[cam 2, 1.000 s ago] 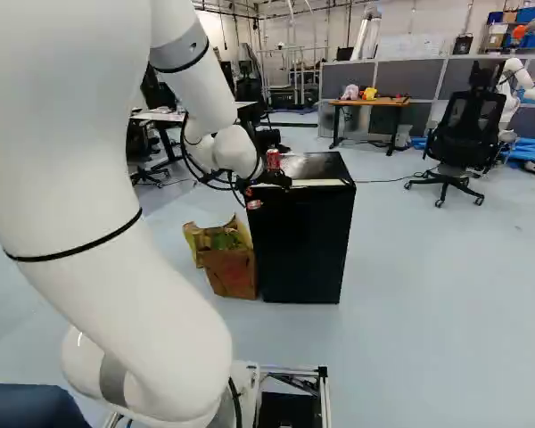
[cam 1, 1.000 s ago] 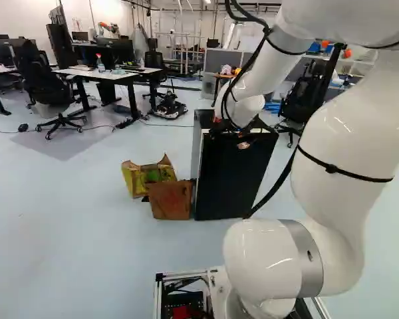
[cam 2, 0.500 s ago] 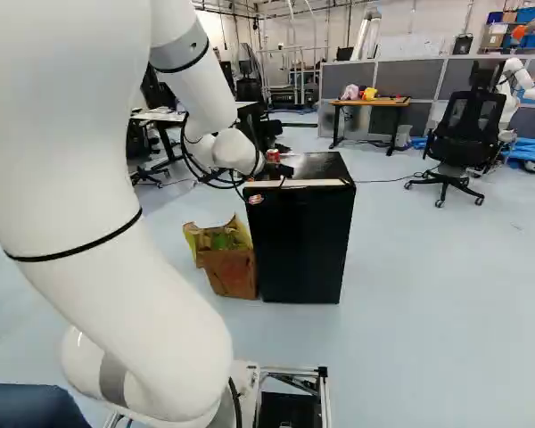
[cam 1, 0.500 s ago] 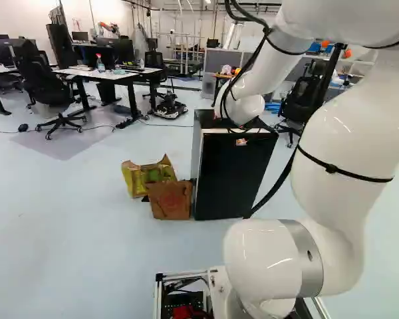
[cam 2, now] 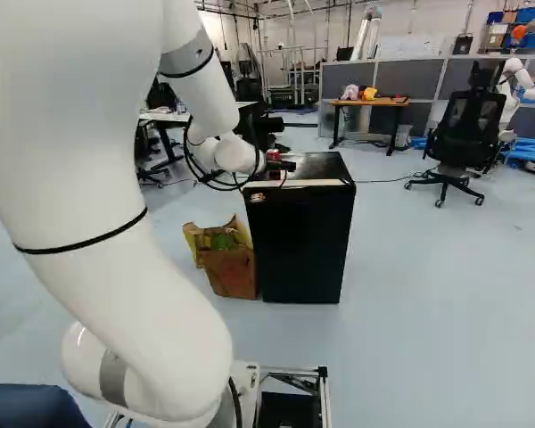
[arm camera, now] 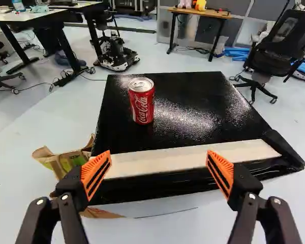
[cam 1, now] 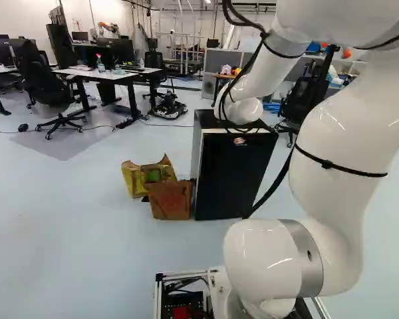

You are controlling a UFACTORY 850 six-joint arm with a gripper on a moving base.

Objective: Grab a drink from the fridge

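Gripper (arm camera: pixel 159 165) wide open; red soda can (arm camera: pixel 141 104) stands ahead on black mini-fridge (arm camera: pixel 193 91). Center squarely on can before closing.

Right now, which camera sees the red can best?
The wrist view: the red can shows whole there, with nothing in front. The right base view shows only a small bit; in the left base view I can't spot it.

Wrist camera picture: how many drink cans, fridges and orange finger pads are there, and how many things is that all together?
Red metal drink can: 1
Black box-shaped fridge: 1
Orange ridged finger pads: 2
Total: 4
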